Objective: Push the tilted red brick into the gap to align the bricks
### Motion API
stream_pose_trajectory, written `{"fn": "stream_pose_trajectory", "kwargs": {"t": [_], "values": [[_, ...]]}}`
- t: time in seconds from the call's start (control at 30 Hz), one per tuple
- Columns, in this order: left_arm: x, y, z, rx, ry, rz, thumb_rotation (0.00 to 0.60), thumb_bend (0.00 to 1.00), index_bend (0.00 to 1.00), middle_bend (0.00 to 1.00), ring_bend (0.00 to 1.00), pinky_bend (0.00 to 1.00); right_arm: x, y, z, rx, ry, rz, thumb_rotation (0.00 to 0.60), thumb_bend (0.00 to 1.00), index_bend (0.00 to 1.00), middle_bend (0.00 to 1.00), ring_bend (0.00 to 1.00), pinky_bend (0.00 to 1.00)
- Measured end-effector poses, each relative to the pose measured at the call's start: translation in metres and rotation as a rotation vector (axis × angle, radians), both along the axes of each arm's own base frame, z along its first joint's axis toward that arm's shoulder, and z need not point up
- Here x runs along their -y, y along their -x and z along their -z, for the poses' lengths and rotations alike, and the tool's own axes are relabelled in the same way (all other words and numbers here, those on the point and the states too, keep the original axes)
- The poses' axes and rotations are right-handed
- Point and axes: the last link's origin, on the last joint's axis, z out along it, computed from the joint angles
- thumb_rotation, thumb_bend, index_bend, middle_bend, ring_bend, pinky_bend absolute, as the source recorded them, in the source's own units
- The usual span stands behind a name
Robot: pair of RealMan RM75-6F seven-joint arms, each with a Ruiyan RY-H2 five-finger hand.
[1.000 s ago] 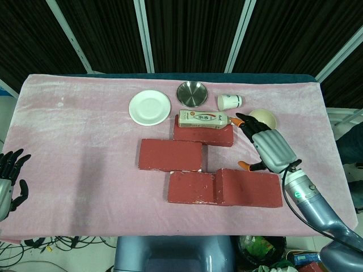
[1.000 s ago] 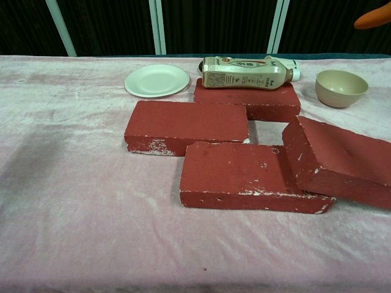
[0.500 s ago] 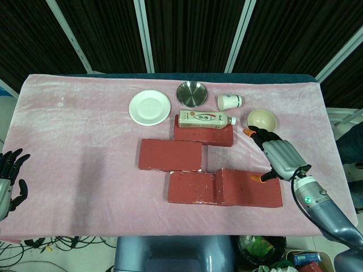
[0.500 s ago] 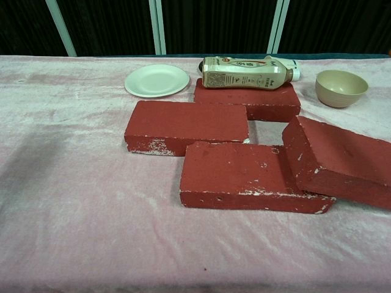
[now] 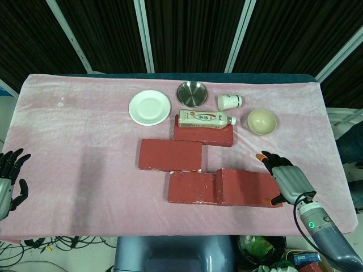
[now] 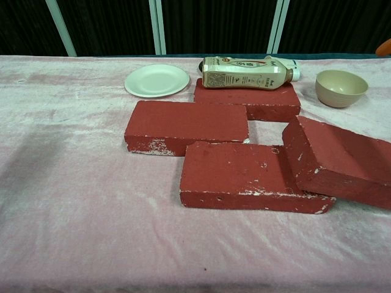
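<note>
The tilted red brick [image 5: 248, 187] [image 6: 339, 160] lies at the front right, its left end propped on the front red brick [image 5: 191, 188] [image 6: 241, 174]. Behind them sit a left brick [image 5: 170, 154] [image 6: 186, 124] and a back brick [image 5: 203, 136] [image 6: 247, 101], with a gap [image 6: 266, 130] of bare cloth between. My right hand [image 5: 286, 180] hovers at the tilted brick's right end with fingers extended and holds nothing; whether it touches the brick is unclear. Only an orange fingertip [image 6: 385, 47] shows in the chest view. My left hand [image 5: 8, 181] rests open at the far left edge.
A cream bottle [image 5: 204, 118] [image 6: 247, 71] lies on the back brick. A beige bowl [image 5: 261, 121] [image 6: 341, 87], a paper cup [image 5: 229, 101], a steel dish [image 5: 191, 93] and a white plate [image 5: 150, 107] [image 6: 157, 80] stand behind. Pink cloth [image 5: 79, 141] covers the table.
My right hand has drawn back from beside the bowl toward the front right, ending by the tilted brick's right end. The bricks and my left hand have stayed put.
</note>
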Motion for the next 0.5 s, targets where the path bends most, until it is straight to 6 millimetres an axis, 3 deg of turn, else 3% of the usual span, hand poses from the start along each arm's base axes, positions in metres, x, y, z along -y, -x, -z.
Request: {"fn": "stream_pose_trajectory", "kwargs": {"t": [0.5], "values": [[0.0,0.001,-0.001,-0.003,0.0,-0.003,0.6,0.73,0.14,0.04,0.0,0.0,-0.003,0.037,0.035,0.03,-0.004,0.085,0.6,0.0,0.0,0.0,0.0,0.09]]}}
